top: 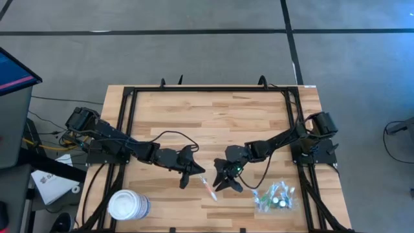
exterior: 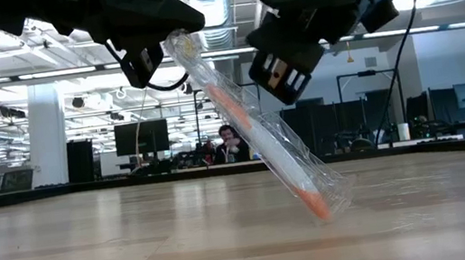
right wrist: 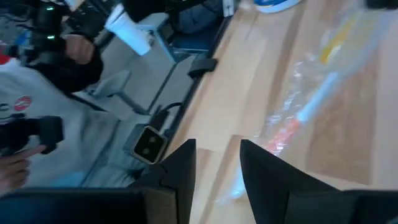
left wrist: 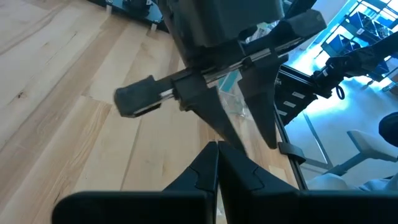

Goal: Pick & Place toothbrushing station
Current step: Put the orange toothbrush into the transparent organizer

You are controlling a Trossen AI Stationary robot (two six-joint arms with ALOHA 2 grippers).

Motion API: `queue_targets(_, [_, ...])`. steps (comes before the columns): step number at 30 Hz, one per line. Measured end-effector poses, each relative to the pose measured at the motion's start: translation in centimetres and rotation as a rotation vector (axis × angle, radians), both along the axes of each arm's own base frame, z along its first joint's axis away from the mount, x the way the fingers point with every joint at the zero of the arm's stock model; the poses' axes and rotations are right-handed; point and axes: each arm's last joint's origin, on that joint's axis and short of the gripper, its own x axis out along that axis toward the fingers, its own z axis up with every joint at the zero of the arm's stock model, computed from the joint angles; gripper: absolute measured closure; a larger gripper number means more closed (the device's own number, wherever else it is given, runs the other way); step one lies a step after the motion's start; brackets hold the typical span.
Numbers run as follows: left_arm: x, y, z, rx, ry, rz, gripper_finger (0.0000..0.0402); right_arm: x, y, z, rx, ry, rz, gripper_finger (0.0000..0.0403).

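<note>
The toothbrushing station (exterior: 256, 136) is a long see-through plastic holder with an orange-and-white toothbrush inside. It hangs tilted over the table's near middle (top: 208, 189). My left gripper (top: 189, 176) is shut on its upper end. My right gripper (top: 226, 182) hovers open just to the right of the station and above its middle (exterior: 284, 73). In the right wrist view the station (right wrist: 305, 112) lies ahead of the open fingers, not between them. My left gripper pinches the station's upper end (exterior: 177, 45) between its two shut fingers. It comes slanting down from the table's left. The station hangs tilted below the fingers, and its lower end (exterior: 325, 206) is in the air above the table.
A large white round tub (top: 128, 206) stands at the near left corner. A heap of clear plastic with green bits (top: 275, 197) lies at the near right. A dark frame (top: 129, 97) runs round the table's edges. A person's hand (right wrist: 12, 165) shows beyond the table.
</note>
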Motion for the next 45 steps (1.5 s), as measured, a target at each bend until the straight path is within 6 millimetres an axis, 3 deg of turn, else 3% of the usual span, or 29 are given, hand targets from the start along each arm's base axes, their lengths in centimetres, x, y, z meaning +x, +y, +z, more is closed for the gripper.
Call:
queue_targets(9, [0.0, 0.0, 0.0, 0.002, -0.002, -0.002, 0.0401, 0.1, -0.6, 0.3, -0.018, -0.027, -0.013, 0.0240])
queue_targets(16, [0.0, 0.0, 0.1, 0.004, -0.008, -0.003, 0.0401, 0.6, -0.8, -1.2, -0.058, 0.001, -0.111, 0.0194])
queue_targets(25, [0.0, 0.0, 0.1, 0.004, -0.010, -0.003, 0.0401, 1.7, -1.0, -2.0, -0.018, -0.051, -0.145, 0.0184])
queue_targets(36, [0.0, 0.0, 0.1, 0.014, -0.016, -0.007, 0.0401, 4.3, -0.3, -2.5, -0.002, -0.052, -0.113, 0.0213])
queue_targets(40, [0.0, 0.0, 0.1, 0.014, -0.016, -0.007, 0.0401, 4.5, -0.2, -2.1, 0.007, -0.063, -0.098, 0.0253])
queue_targets(45, [0.0, 0.0, 0.1, 0.014, -0.015, -0.007, 0.0401, 4.4, -0.3, -2.2, 0.006, -0.056, -0.098, 0.0333])
